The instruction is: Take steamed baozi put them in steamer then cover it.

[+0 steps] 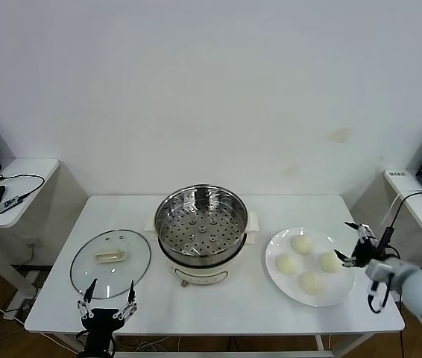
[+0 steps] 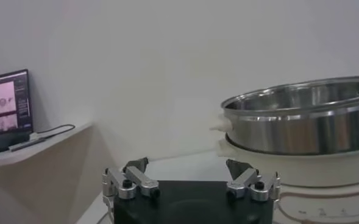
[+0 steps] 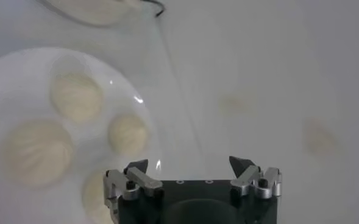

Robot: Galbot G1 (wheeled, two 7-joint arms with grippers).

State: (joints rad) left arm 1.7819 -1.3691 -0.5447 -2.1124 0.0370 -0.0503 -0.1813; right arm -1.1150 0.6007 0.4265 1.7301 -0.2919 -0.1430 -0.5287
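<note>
Head view shows you four steamed baozi (image 1: 306,263) on the white plate (image 1: 278,272), right of the uncovered steamer (image 1: 201,233). Your right gripper (image 1: 351,240) hovers at the plate's right edge, jaws wide, empty. Your left gripper (image 1: 107,303) waits wide open beside the glass lid (image 1: 110,262).

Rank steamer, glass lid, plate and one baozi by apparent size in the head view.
1. Steamer
2-3. Plate and glass lid: these look about alike, so I won't rank them
4. Baozi, smallest by far
</note>
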